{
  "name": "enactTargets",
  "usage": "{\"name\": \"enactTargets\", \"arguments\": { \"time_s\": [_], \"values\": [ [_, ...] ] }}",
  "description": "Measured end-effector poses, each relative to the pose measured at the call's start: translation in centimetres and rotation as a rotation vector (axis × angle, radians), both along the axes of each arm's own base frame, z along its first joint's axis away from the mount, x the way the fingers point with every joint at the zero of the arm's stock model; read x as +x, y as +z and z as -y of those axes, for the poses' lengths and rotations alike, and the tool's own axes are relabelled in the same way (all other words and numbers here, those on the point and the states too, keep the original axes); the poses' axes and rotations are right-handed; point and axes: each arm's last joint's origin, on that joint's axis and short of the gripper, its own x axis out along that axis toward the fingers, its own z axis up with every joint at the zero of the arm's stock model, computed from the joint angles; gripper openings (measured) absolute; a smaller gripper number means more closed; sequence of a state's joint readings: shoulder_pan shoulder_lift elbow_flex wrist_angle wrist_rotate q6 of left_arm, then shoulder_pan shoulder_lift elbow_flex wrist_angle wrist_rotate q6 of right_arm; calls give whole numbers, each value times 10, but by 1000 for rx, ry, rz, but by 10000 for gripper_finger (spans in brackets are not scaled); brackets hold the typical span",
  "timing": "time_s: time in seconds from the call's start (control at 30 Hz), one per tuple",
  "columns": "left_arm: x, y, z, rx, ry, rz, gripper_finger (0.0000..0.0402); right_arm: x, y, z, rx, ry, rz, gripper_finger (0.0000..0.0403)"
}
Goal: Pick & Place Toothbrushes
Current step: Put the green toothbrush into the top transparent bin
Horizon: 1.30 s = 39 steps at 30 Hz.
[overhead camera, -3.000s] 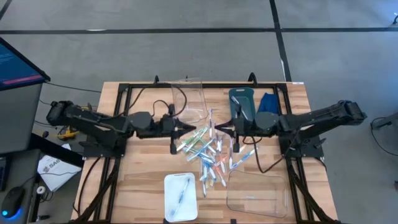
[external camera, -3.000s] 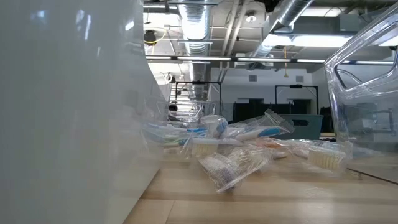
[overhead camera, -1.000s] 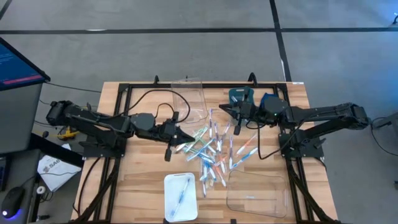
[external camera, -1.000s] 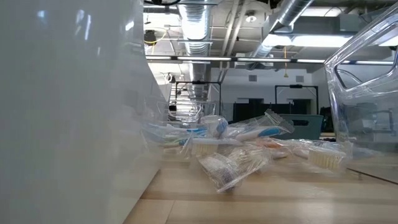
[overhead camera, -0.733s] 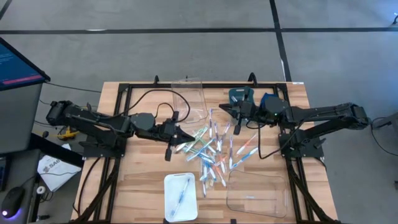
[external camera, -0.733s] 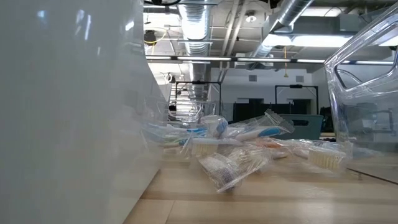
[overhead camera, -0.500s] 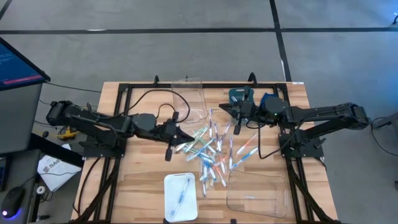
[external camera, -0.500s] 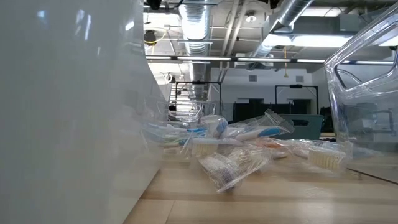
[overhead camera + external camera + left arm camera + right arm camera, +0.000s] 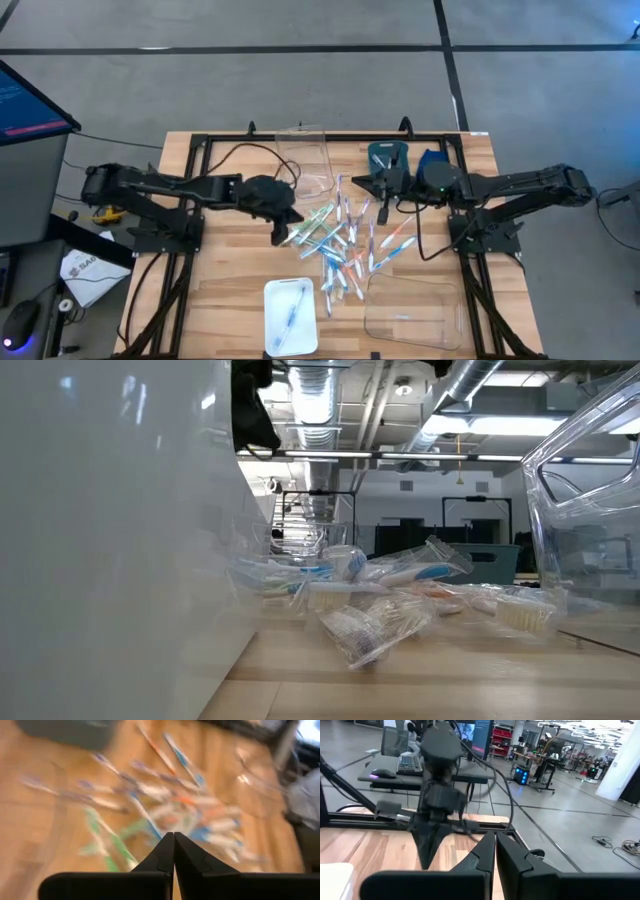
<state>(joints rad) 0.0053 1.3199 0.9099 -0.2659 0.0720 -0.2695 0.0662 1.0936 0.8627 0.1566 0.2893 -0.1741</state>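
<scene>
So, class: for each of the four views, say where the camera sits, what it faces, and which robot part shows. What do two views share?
High view: overhead, straight down on the table; both arms show.
Low view: at tabletop height, facing the toothbrushes; a dark arm part at top.
Left wrist view: above the pile, left gripper shut.
Right wrist view: level across the table; right gripper shut, left arm beyond.
Shared: high and low views show the toothbrush pile.

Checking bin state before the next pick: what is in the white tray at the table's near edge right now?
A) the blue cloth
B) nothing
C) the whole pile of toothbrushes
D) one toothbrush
D: the high view shows a single toothbrush lying in the white tray, while the pile of toothbrushes sits out on the table's middle.
</scene>
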Motion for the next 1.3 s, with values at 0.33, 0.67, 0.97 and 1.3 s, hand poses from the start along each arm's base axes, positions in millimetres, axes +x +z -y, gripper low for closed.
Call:
{"name": "enactTargets", "arguments": {
  "time_s": [0.33,0.67,0.97,1.3],
  "values": [
    [43,-19,-7,64,-18,-236,1,-2,-6,-3,20,10,-63,10],
    [46,-22,-9,122,14,-331,1,-7,-4,-3,20,11,-68,10],
    [36,-42,-13,27,139,-405,3,-11,2,-4,91,6,-111,10],
    [38,-46,-17,27,182,-405,56,-11,1,-4,90,7,-121,10]
  ]
}}
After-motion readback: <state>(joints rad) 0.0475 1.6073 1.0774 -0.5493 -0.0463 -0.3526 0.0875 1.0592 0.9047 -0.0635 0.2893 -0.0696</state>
